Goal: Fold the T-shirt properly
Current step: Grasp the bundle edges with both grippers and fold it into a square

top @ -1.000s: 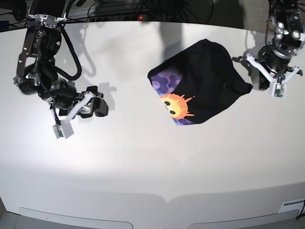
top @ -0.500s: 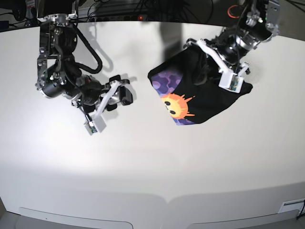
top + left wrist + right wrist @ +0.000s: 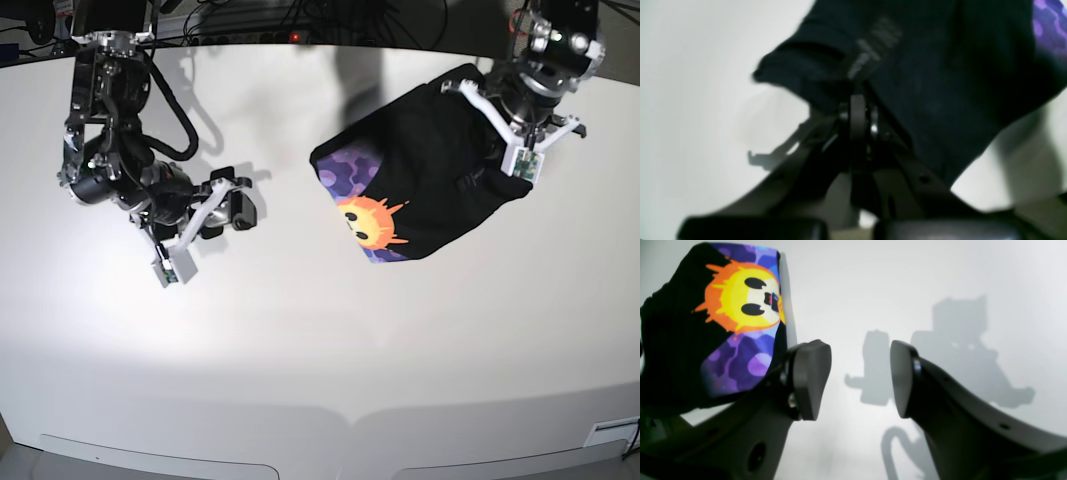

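The T-shirt (image 3: 430, 170) lies folded right of the table's middle, black, with its sun-face print (image 3: 372, 222) on purple along the left edge. My left gripper (image 3: 497, 125) is over the shirt's upper right part. In the left wrist view its fingertips (image 3: 858, 100) are shut together against a fold of the black cloth (image 3: 940, 83); no cloth shows between them. My right gripper (image 3: 235, 200) hovers open over bare table left of the shirt. In the right wrist view its pads (image 3: 813, 376) stand wide apart, with the print (image 3: 740, 303) beyond them at the upper left.
The white table (image 3: 320, 330) stretches wide in front of and left of the shirt. Cables and a power strip (image 3: 290, 35) run along the back edge. Both arm bases stand at the back corners.
The left arm came in from the right of the shirt and now sits over its upper right part. The right arm swung toward the shirt, then drew back a little. Neither gripper's opening changed.
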